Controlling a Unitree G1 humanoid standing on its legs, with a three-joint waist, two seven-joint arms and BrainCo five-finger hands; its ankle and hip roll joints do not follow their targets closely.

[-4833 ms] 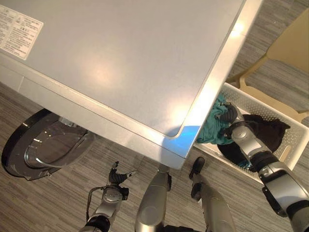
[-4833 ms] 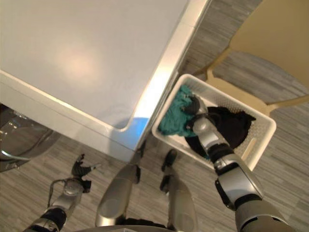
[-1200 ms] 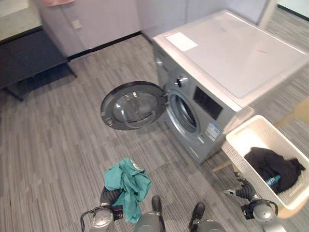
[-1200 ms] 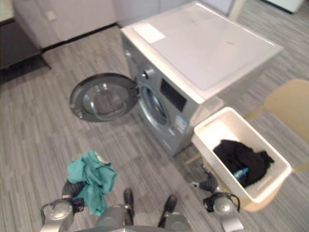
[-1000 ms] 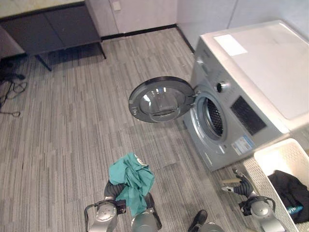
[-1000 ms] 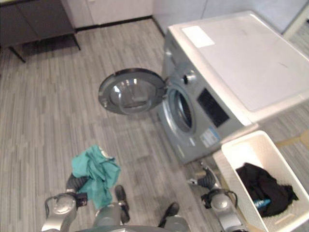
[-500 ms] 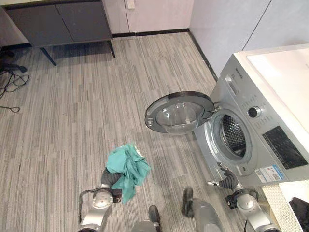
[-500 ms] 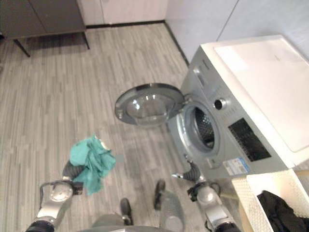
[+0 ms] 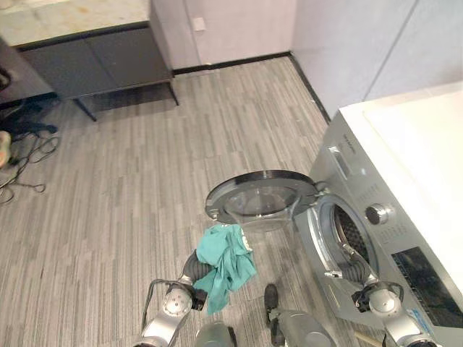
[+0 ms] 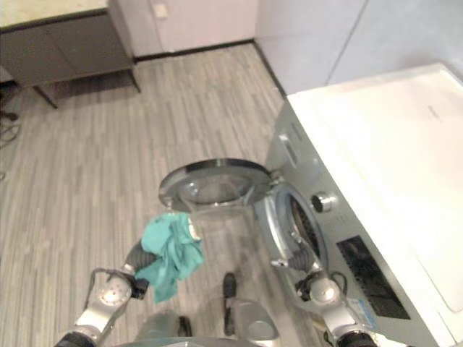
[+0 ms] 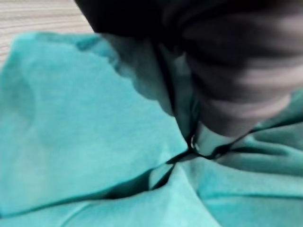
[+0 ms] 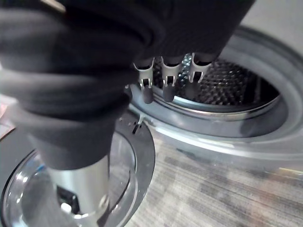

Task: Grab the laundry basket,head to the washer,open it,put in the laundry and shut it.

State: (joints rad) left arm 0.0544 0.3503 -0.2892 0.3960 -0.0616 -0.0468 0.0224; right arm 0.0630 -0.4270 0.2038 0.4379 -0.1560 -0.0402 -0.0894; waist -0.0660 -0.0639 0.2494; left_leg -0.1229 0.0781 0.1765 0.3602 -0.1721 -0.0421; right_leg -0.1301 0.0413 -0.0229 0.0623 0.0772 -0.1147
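The silver washer (image 9: 405, 217) stands at the right with its round glass door (image 9: 259, 196) swung open to the left. The dark drum opening (image 9: 349, 233) faces me. A teal cloth (image 9: 226, 262) hangs bunched over my left hand (image 9: 191, 269), just in front of and below the door. The same teal cloth (image 11: 85, 142) spreads under that hand's dark cover in the left wrist view. My right hand (image 9: 356, 263) is open and holds nothing, right in front of the drum opening (image 12: 227, 90). Its fingers (image 12: 166, 87) point at the drum rim.
A dark low cabinet (image 9: 94, 61) stands against the far wall at the upper left. Black cords (image 9: 25, 155) lie on the floor at the far left. Grey plank floor (image 9: 130, 195) stretches between the cabinet and the washer.
The camera has swung from the basket to the washer's front. The teal cloth, under my right hand in the basket earlier, now hangs from my left hand near the door. My right hand reached the drum opening.
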